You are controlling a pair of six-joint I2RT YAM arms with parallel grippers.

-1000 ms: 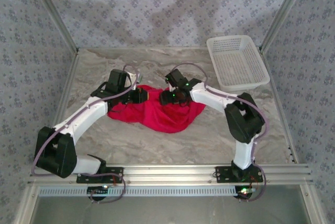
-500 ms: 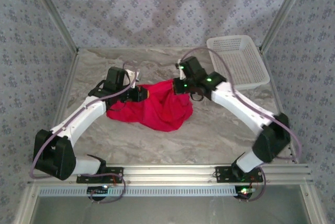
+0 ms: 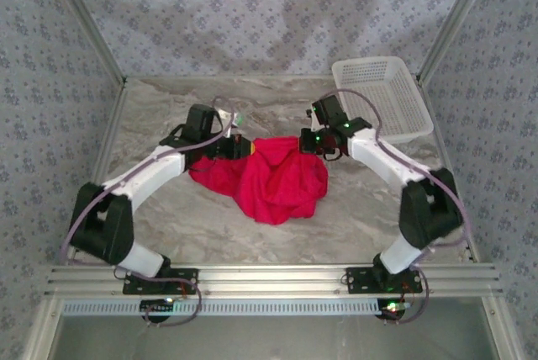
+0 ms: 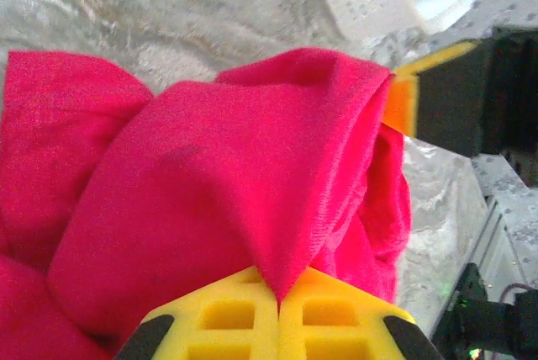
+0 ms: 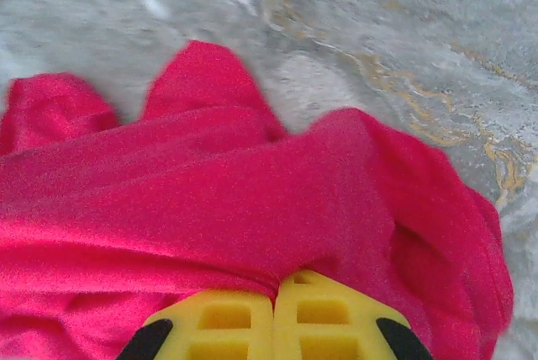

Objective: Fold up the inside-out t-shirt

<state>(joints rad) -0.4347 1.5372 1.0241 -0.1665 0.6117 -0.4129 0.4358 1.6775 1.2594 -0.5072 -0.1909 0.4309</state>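
My fingers (image 4: 220, 320) are matt yellow plastic; the t-shirt (image 4: 210, 183) is soft, fuzzy cloth; the table (image 5: 403, 32) looks smooth, marbled.

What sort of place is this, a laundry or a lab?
Probably a robot test booth, not a laundry: patterned walls enclose a marble-look table, and the left claw and right claw each pinch a red t-shirt.

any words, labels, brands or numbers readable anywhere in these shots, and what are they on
No text can be read in any view.
t-shirt: plain red, no print or tag showing.
basket: bare white lattice, no label.
walls: a repeating small motif, no letters.
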